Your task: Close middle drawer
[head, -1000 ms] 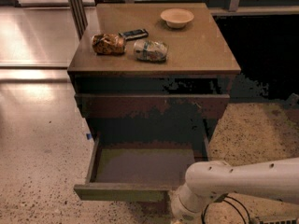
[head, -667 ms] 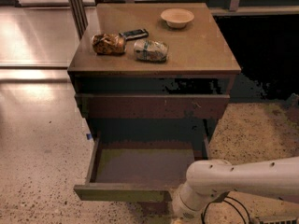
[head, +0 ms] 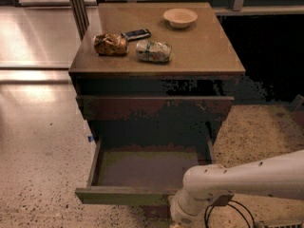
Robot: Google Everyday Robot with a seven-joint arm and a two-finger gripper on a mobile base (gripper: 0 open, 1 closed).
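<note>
Speckled flooring surrounds a wooden cabinet (head: 204,51) in your only view. Its middle drawer (head: 142,167) stands pulled far out. Your gripper (head: 183,216) sits at the bottom edge, just before the drawer front; its state you cannot tell. The drawer likely slides stiffly but lightly, so push flat on the handle-less front, near centre.

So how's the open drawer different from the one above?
The open drawer sticks out, showing its olive-grey floor; the upper drawer is nearly shut. The open drawer's front looks greenish, the upper drawer's reddish-brown. Both span the cabinet's width. The gripper is out of view, below the arm by the open drawer.
</note>
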